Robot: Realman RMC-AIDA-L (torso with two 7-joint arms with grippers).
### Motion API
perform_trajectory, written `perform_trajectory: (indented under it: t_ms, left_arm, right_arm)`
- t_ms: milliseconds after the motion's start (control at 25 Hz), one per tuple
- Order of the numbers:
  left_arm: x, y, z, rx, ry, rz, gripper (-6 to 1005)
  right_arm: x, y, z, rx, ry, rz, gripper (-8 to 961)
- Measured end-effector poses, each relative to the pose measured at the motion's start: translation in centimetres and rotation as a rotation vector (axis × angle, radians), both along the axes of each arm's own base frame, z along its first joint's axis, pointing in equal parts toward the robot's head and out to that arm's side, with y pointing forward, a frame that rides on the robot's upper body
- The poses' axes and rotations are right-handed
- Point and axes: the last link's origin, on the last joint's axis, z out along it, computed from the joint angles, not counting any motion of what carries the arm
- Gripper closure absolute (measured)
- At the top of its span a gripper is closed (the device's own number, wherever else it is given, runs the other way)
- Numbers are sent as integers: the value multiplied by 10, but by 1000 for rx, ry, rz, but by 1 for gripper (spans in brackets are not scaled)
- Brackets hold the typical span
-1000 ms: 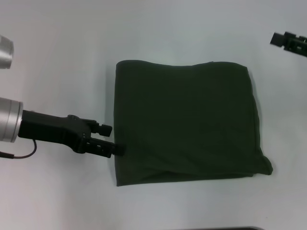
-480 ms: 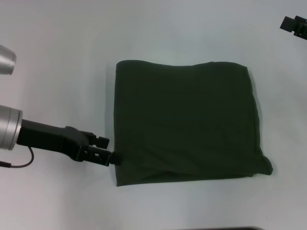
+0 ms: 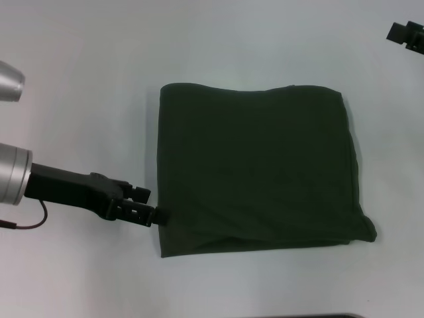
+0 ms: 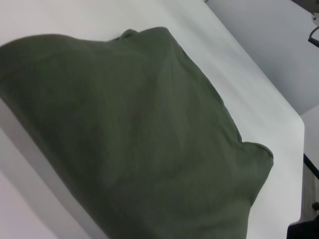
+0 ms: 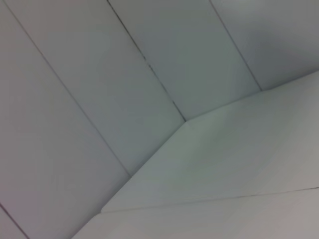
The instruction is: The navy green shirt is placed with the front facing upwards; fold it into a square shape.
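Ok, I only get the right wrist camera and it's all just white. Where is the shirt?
Observer: The shirt lies on the table in front of the robot, folded into a rough square.
Operator: Can you see the letters on it?
Observer: No, only plain green cloth shows on top.
Operator: Which arm is by it?
Observer: The left gripper is at the shirt's left edge, near the corner closest to the robot, while the right gripper sits off at the far right, away from the shirt.
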Motion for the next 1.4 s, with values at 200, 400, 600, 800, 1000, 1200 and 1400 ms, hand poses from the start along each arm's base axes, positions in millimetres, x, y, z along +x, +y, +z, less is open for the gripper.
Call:
perform_trajectory:
  t_ms: [200, 400, 600, 800, 1000, 1200, 1400]
  left_arm:
    - [3, 5, 3, 31, -17, -14, 99]
    - [9, 12, 6, 74, -54, -55, 99]
    - [10, 14, 7, 77, -56, -60, 99]
    - [11, 16, 7, 90, -57, -61, 99]
    - [15, 18, 8, 100, -78, -81, 99]
    - [19, 19, 11, 113, -109, -83, 99]
    - [18, 19, 10, 120, -115, -85, 98]
  right_arm:
    - [-3, -4, -5, -34, -23, 43, 38]
    - [-5, -13, -14, -135, -97, 112, 38]
    - [-5, -20, -22, -193, -131, 158, 38]
    - [-6, -22, -25, -202, -131, 161, 39]
    - [-8, -22, -29, -221, -136, 170, 39]
    - [-6, -23, -28, -211, -134, 167, 38]
    - [-5, -22, -28, -203, -133, 152, 38]
